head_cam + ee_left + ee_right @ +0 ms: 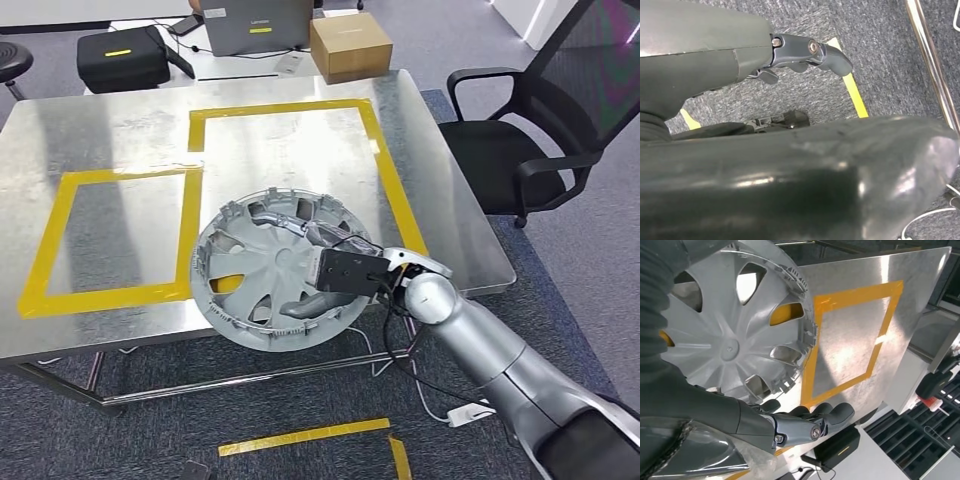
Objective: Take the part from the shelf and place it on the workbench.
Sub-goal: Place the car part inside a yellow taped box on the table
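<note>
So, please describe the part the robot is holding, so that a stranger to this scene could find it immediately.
Look at the metal workbench marked with yellow tape squares. At its near edge, partly overhanging, is a round silver-grey wheel cover, held by the right hand. It is the only round, spoked thing there; its neighbours are flat tape.

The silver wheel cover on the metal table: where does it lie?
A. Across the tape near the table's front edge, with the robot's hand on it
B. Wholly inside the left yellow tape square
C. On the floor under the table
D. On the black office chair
A: the wheel cover straddles the yellow tape near the table front edge, overhanging it, with the right hand on it.
</note>
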